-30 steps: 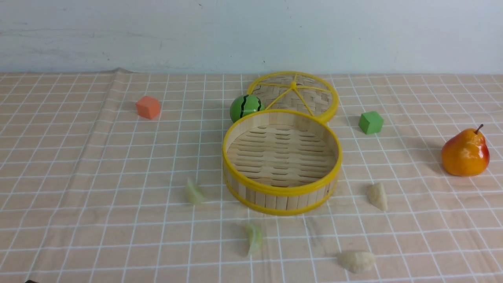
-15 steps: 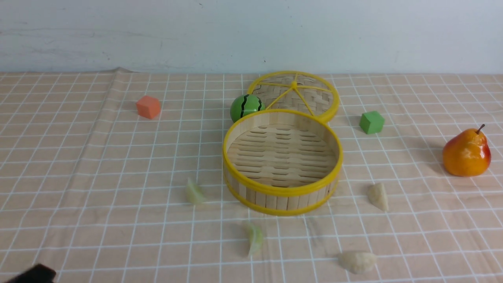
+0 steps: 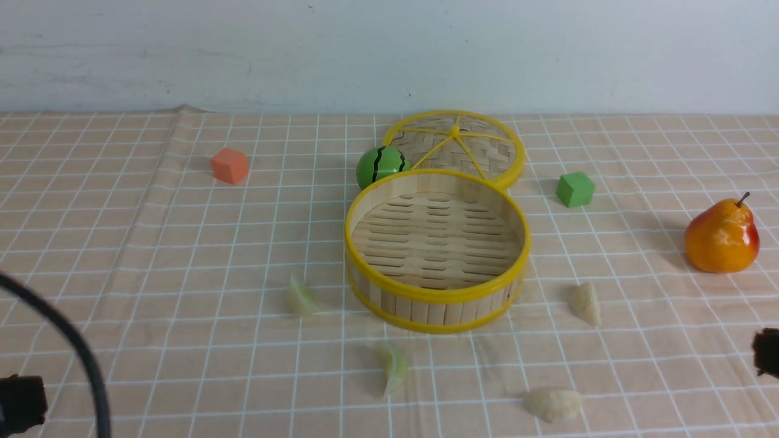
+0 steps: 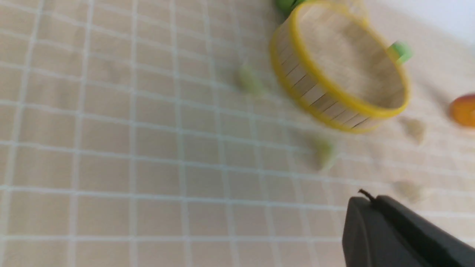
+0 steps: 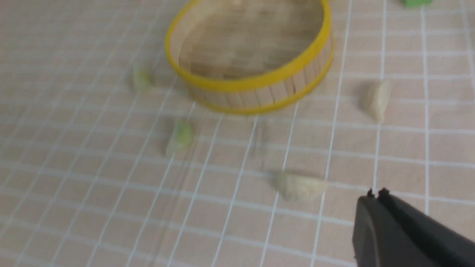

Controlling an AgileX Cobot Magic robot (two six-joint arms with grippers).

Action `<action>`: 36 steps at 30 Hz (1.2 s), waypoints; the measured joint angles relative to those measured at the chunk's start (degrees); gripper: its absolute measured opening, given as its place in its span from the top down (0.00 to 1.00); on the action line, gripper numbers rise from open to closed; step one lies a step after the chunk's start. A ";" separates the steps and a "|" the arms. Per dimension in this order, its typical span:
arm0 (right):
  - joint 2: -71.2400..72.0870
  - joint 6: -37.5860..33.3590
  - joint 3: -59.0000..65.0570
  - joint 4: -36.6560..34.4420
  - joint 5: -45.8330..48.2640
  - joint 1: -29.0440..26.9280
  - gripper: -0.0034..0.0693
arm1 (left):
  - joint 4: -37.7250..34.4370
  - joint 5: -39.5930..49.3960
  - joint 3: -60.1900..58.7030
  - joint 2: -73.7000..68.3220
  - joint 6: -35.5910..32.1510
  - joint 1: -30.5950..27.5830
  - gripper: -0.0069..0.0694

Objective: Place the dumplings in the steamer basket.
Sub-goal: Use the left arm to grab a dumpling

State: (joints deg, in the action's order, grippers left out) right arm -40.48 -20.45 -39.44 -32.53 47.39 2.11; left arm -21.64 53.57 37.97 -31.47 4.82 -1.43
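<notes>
Zero of four in: steamer basket [image 3: 437, 297] empty mid-desk [image 3: 182, 243], green dumplings [image 3: 301, 298] [image 3: 394, 368] and cream dumplings [image 3: 585, 303] [image 3: 552, 404] lying just outside its near side. Left gripper [image 4: 367, 202] and right gripper [image 5: 375, 194] raised, jaws pinched together, holding nothing.

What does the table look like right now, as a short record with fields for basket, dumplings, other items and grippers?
steamer basket: empty, lid off
left green dumpling: on cloth, left of basket
near green dumpling: on cloth, in front of basket
right cream dumpling: on cloth, right of basket
near cream dumpling: on cloth, front right of basket
lid: behind basket
others: striped ball, orange cube, green cube, pear
left gripper: looks shut, empty
right gripper: looks shut, empty
</notes>
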 joint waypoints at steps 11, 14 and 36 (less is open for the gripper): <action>-22.25 10.10 -13.53 22.90 22.09 29.95 0.96 | 17.51 4.82 13.13 -29.17 2.99 17.34 0.93; -21.42 13.49 -13.60 26.19 22.87 32.12 0.96 | 20.29 3.19 16.17 -34.66 6.38 21.31 0.91; -5.76 17.08 -14.02 30.30 24.16 32.99 0.94 | 27.55 -10.91 42.55 -79.90 38.84 25.72 0.14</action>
State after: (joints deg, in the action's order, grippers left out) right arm -46.25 -3.37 -53.45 -2.23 71.55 35.10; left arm 5.91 42.66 80.51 -111.37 43.66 24.30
